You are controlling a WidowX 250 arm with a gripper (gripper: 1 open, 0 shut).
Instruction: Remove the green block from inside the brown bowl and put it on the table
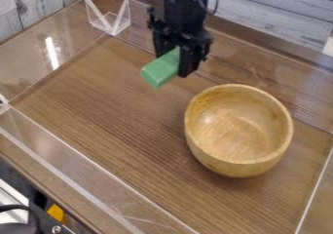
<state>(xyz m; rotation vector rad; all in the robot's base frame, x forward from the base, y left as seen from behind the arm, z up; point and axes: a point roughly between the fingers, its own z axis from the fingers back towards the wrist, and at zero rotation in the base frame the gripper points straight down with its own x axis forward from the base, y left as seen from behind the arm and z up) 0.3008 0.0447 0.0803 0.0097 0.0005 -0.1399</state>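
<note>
Nearest you, at the lower left edge of the view, a bit of dark gear with cables (pixel 26 216) pokes in, and a small yellow piece (pixel 55 213) shows beside it, both well to the left of the bowl. Next comes the brown bowl (pixel 239 131) itself, upright on the dark wood worktop (pixel 111 136), its round rim facing up and its inside showing bare wood. Beyond the bowl and to its left, you have the green block (pixel 162 68) held up at a tilt, outside the rim and apart from the bowl. The fingers (pixel 170 53) are closed on the block's far end, and the near part sticks out towards you. The block looks raised over the worktop, though you can't tell exactly how high. Behind it, the dark arm (pixel 180 9) reaches in from the far side. Farther off, left of the arm and well apart from the bowl, a clear pointed plastic piece (pixel 108 18) stands near the far edge of the worktop.
</note>
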